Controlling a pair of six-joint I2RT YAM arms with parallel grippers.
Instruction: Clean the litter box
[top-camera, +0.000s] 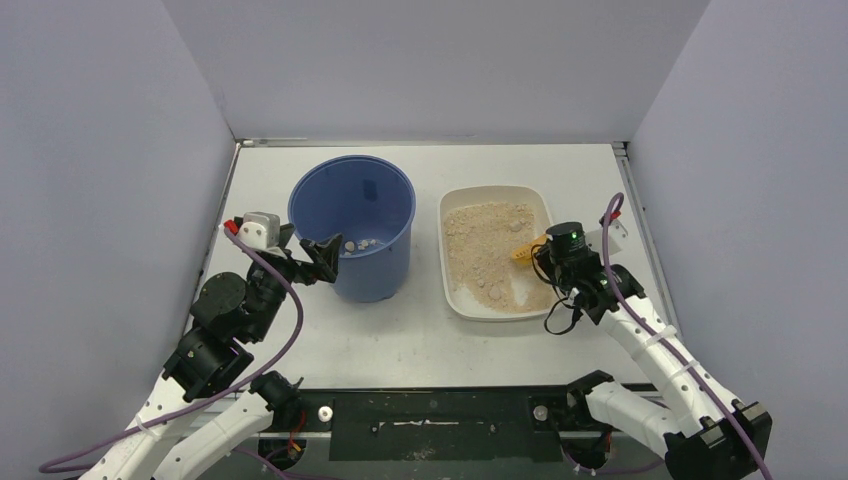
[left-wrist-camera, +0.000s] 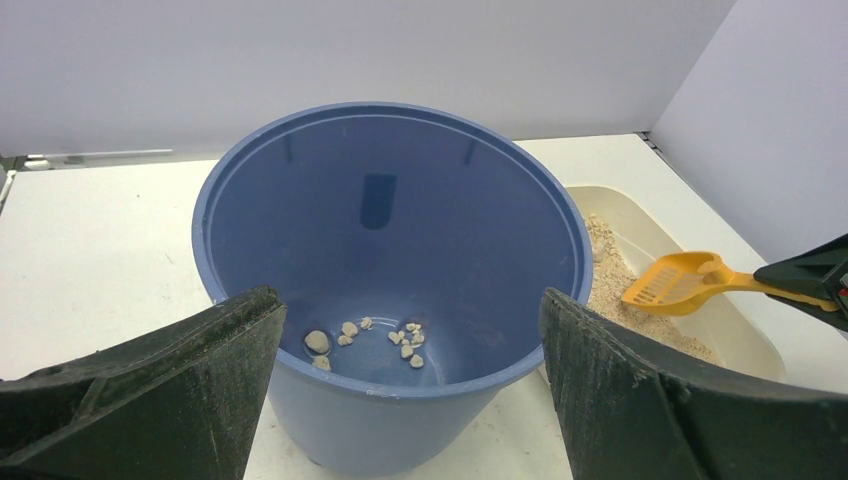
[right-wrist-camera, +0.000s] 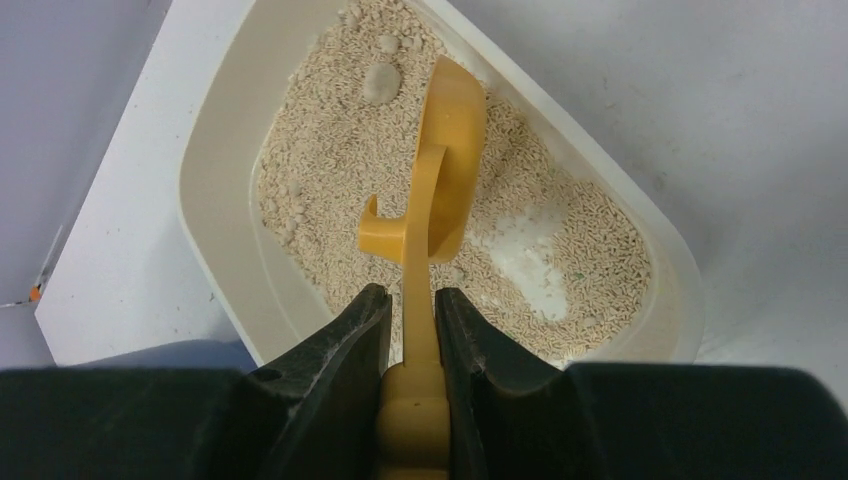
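**Two wrist views add what the overhead leaves vague**

From above, the shallow cream-white plastic litter box (top-camera: 446, 250) sits on the right half of the white table (top-camera: 400, 340), just beside the tall round blue plastic bucket (top-camera: 372, 272). Its long axis runs from the near edge toward the far edge, and tan granules (top-camera: 490, 245) lie inside. The right wrist view shows the right gripper (right-wrist-camera: 410, 300) clamped tight on the handle of the small orange slotted plastic scoop (right-wrist-camera: 440, 190), whose bowl reaches over the granules. The left wrist view shows pale clumps (left-wrist-camera: 365, 340) on the bucket's floor far more clearly, with the left gripper (left-wrist-camera: 410, 305) spread wide, holding nothing.
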